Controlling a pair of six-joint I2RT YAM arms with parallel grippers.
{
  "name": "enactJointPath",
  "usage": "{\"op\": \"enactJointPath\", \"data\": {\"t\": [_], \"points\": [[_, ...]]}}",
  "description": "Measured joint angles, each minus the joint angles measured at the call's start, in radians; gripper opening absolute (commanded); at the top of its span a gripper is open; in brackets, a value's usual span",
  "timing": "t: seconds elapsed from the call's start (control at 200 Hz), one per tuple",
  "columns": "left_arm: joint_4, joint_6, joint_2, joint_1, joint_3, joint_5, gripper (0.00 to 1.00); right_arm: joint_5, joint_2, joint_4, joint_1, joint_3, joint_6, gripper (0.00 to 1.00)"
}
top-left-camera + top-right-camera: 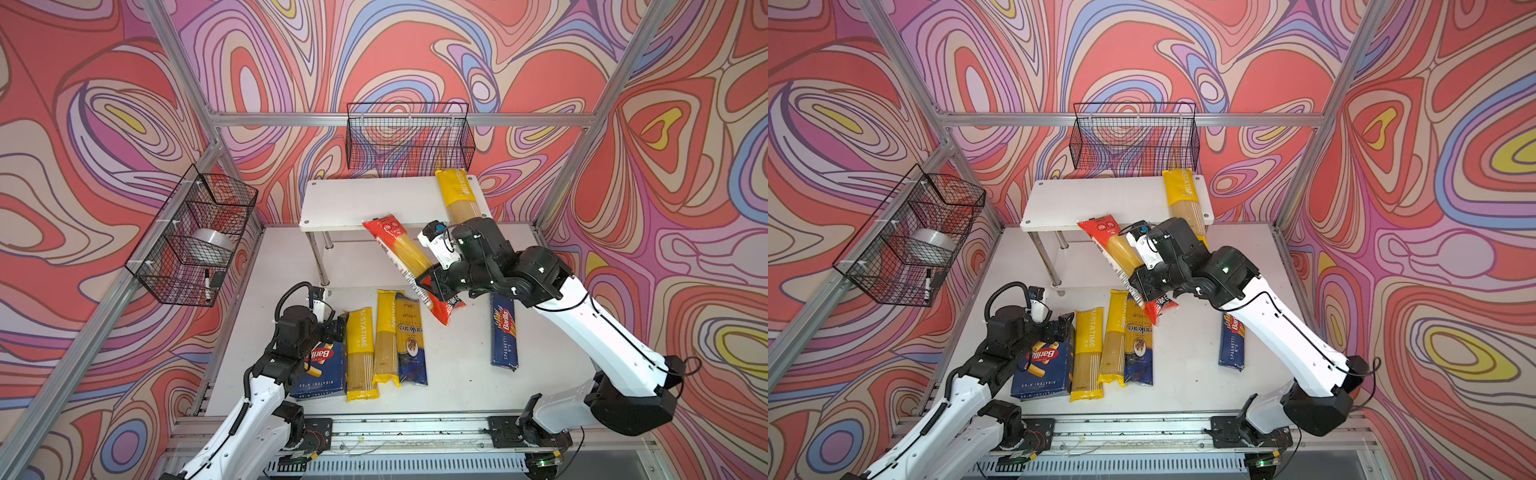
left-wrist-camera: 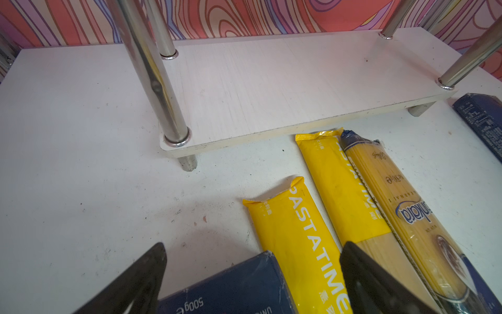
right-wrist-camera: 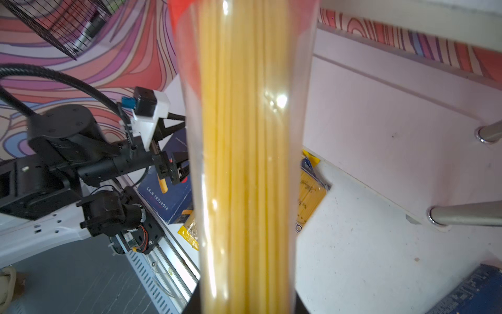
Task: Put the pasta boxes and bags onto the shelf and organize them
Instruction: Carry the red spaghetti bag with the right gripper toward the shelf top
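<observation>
Spaghetti aloft: the red bag (image 1: 399, 249) is pinched in the right gripper (image 1: 434, 286), just short of the shelf (image 1: 361, 266).

In both top views I see the jaws closed on the bag's lower third. Its long axis runs from 5 o'clock up to 11 o'clock, and its upper end crosses the front edge of the top board (image 1: 365, 199); I cannot tell whether they touch. The shelf lies at 11 o'clock from that gripper with its boards running 9 to 3, so I judge the bag needs a lift, and perhaps a turn, before it can land flat. 1 yellow bag (image 1: 455, 195) lies on the board's 3 o'clock end, overhanging the front. The right arm is nearer. The left gripper (image 1: 336, 327) hangs spread apart over the rigatoni box (image 1: 324, 374) at 7 o'clock.
</observation>
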Motion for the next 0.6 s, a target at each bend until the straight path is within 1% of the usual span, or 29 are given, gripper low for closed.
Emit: {"op": "enactJointPath", "data": {"t": [0.12, 0.29, 0.411, 0.601], "points": [[0.0, 0.0, 0.0, 0.0, 0.0, 0.0, 1.0, 0.039, -0.003, -0.007, 0.0, 0.064, -0.003, 0.0], [0.0, 0.0, 0.0, 0.0, 0.0, 0.0, 1.0, 0.158, 0.027, -0.042, -0.001, 0.185, -0.004, 0.0], [0.0, 0.0, 0.0, 0.0, 0.0, 0.0, 1.0, 0.214, 0.09, -0.055, -0.01, 0.268, -0.012, 0.0], [0.0, 0.0, -0.001, 0.0, 0.0, 0.0, 1.0, 0.248, 0.212, -0.08, -0.039, 0.38, -0.024, 0.0]]}}
